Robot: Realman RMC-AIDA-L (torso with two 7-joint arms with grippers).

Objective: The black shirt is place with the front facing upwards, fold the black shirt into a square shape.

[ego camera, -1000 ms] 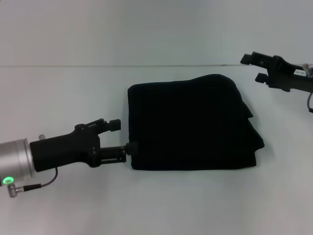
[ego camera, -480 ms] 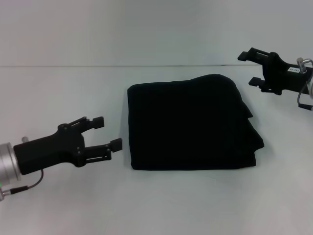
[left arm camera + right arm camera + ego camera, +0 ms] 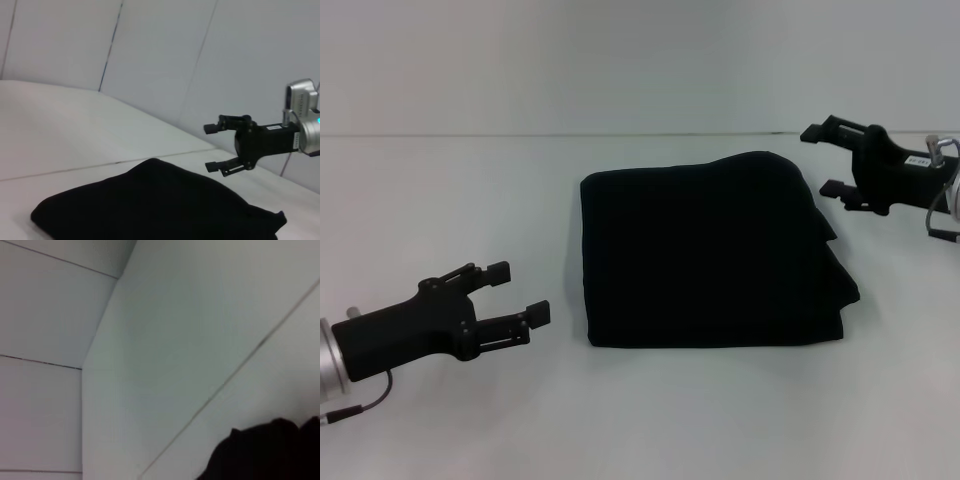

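Observation:
The black shirt (image 3: 710, 255) lies folded into a rough square in the middle of the white table; no lettering or label shows. It also shows in the left wrist view (image 3: 150, 205) and at the edge of the right wrist view (image 3: 265, 452). My left gripper (image 3: 520, 292) is open and empty, off the shirt's left edge with a gap between them. My right gripper (image 3: 825, 160) is open and empty, hovering just past the shirt's far right corner; it also shows in the left wrist view (image 3: 216, 148).
The white table (image 3: 440, 200) runs past a seam at the back to where a pale wall rises. The shirt's right edge shows stacked, slightly uneven layers (image 3: 840, 280).
My left gripper has drawn back from the shirt's left edge, to the left and toward me. My right gripper has shifted slightly left and down toward the shirt's corner.

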